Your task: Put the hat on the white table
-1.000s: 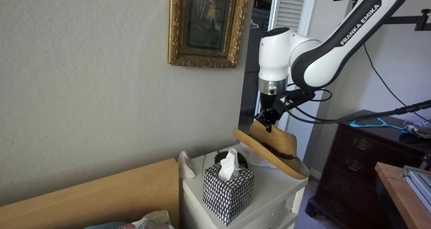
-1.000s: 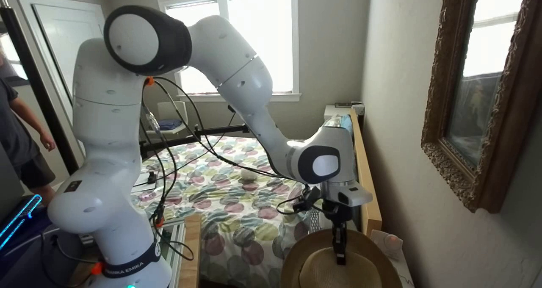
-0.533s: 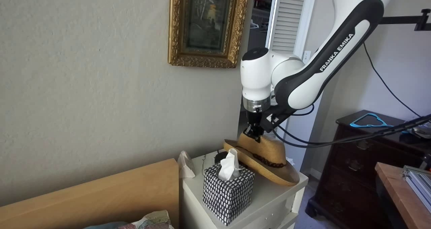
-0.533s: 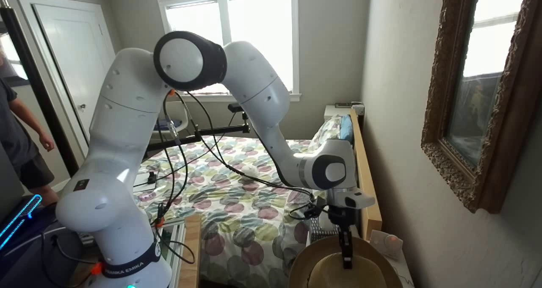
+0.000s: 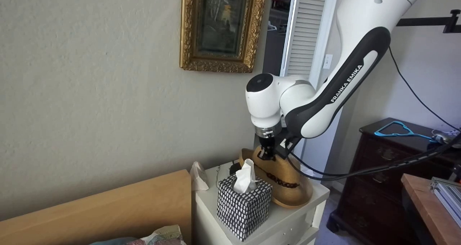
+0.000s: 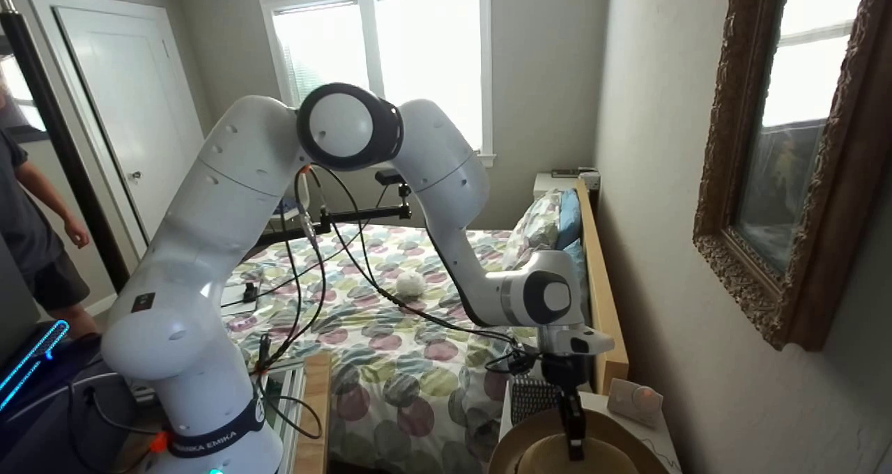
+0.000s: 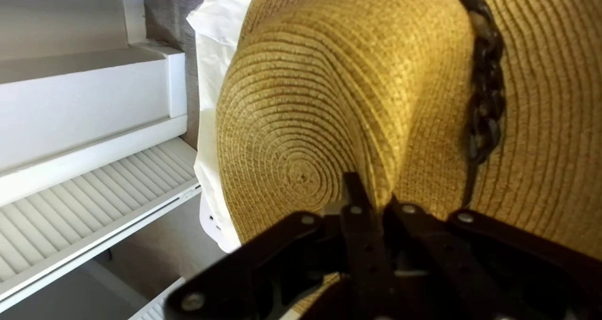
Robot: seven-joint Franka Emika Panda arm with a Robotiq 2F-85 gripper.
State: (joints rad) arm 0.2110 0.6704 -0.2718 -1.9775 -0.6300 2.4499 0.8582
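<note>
The hat [image 5: 282, 171] was found directly beneath the gripper [image 7: 372, 188], a fold of its crown [image 7: 291, 122] pinched between the two fingers [image 7: 356, 193], which were closed on it. In both exterior views it was seen over the top of the white table [image 5: 277, 215], just beside the tissue box [image 5: 245, 205]; whether brim [image 5: 299, 196] and box touched could not be determined. The brim appeared tilted, sloping down from the wall [image 5: 108, 75] side toward the table's front edge; contact at the low edge was judged likely but not confirmed. The long axis could not be established. Only one arm [image 5: 345, 83] was fitted. No further lowering was judged to be called for before release. Counted were one gripper, one hat, one tissue box, one white table under the hat and one white stand [image 6: 545, 185] beyond the bed [image 6: 390, 355].
</note>
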